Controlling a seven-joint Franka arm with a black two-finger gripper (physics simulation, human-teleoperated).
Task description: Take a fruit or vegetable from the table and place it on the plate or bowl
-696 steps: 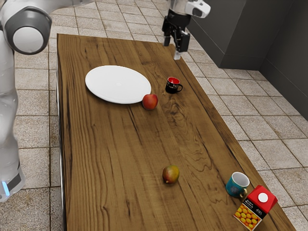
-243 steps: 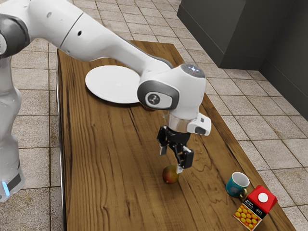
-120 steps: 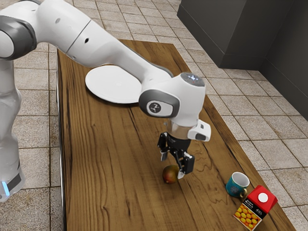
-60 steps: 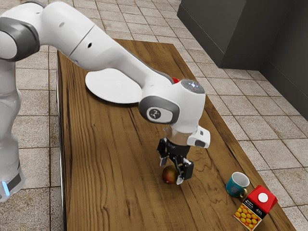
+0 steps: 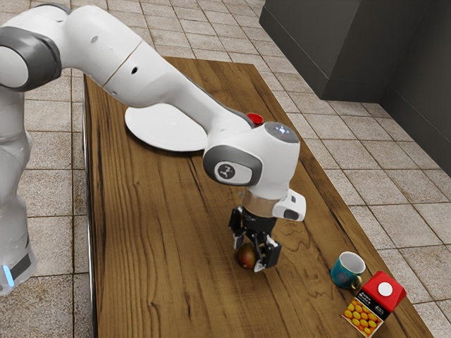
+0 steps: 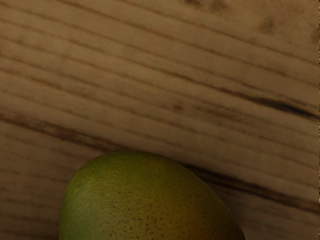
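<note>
I am looking at the gripper (image 5: 251,252) hanging low over the wooden table (image 5: 162,211), pointing straight down, with its two black fingers standing apart on either side of the mango (image 5: 245,258). The jaws are spread wide and are not clamping the fruit. The mango is lying on the bare wood, toward the near end of the table and well apart from the white plate (image 5: 158,123), which is sitting at the far end behind the arm.

Through the wrist view I am seeing the mango (image 6: 145,200) right under the hand, green skin shading to orange, with the table's grain (image 6: 160,75) running beyond it.

To the exterior view's right of the mango, a teal mug (image 5: 348,270) is standing near the table's edge, and a juice carton (image 5: 373,303) is sitting just beside it at the corner. A scrap of red (image 5: 255,117) is peeking over the arm; possibly a cup, but too little is showing.
</note>
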